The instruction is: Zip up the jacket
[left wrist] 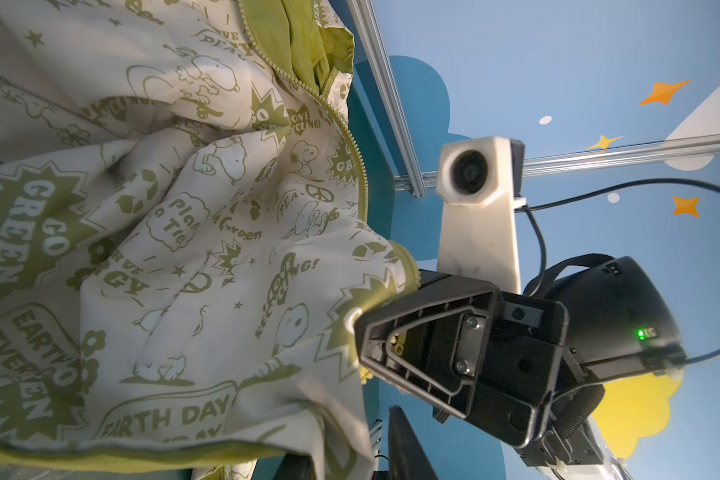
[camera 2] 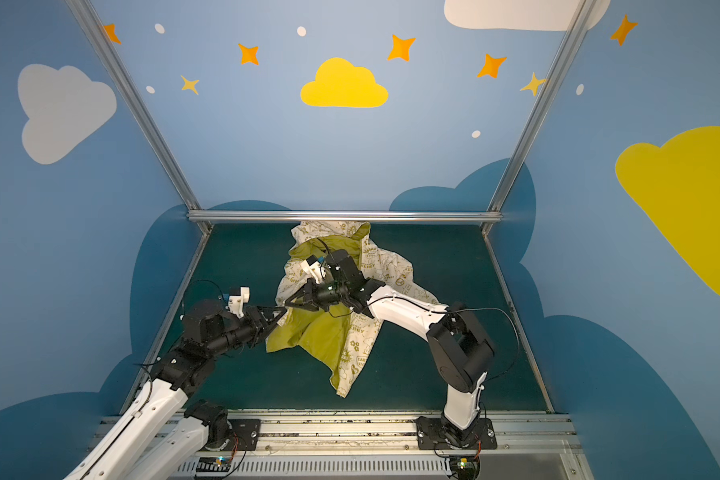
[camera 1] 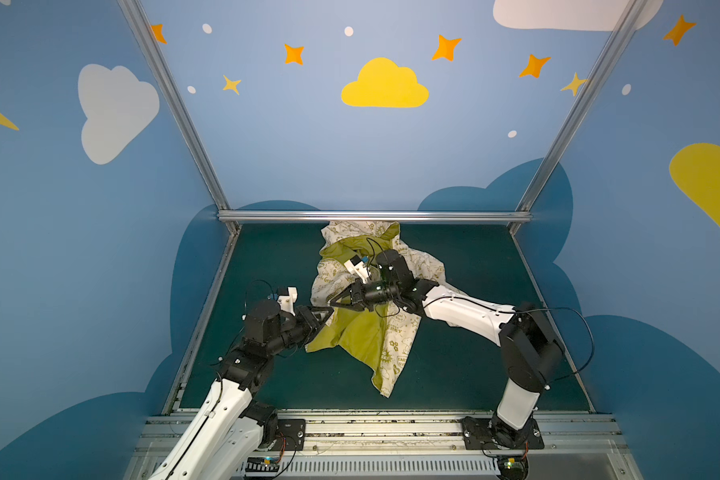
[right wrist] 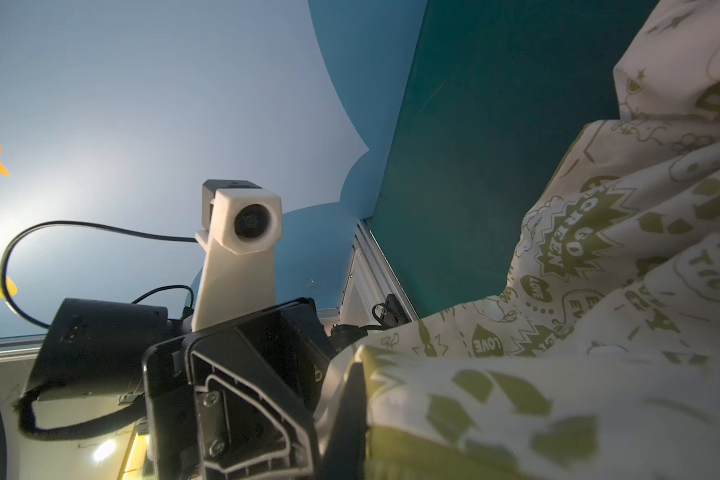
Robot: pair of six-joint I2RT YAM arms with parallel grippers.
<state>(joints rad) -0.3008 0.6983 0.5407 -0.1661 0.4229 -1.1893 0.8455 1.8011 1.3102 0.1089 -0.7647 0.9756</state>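
The jacket (camera 1: 362,332) (camera 2: 321,336) lies crumpled on the green mat, with its yellow-green lining turned up. Its cream printed outside fills the left half of the left wrist view (left wrist: 184,249), where the olive zipper teeth (left wrist: 352,137) run along one open front edge. My right gripper (camera 1: 332,302) (camera 2: 288,300) reaches across the jacket and is shut on its left edge (left wrist: 360,328), the cloth pressed against its finger (right wrist: 352,415). My left gripper (camera 1: 328,312) (camera 2: 282,311) sits just below it at the same edge, jaws narrow. A jacket corner (left wrist: 350,457) hangs between them and hides one finger.
The dark green mat (camera 1: 474,332) is fenced by an aluminium rail at the back (camera 1: 375,216) and blue painted walls at the sides. The arms' base rail (camera 1: 375,428) runs along the front. The hood end of the jacket touches the back rail.
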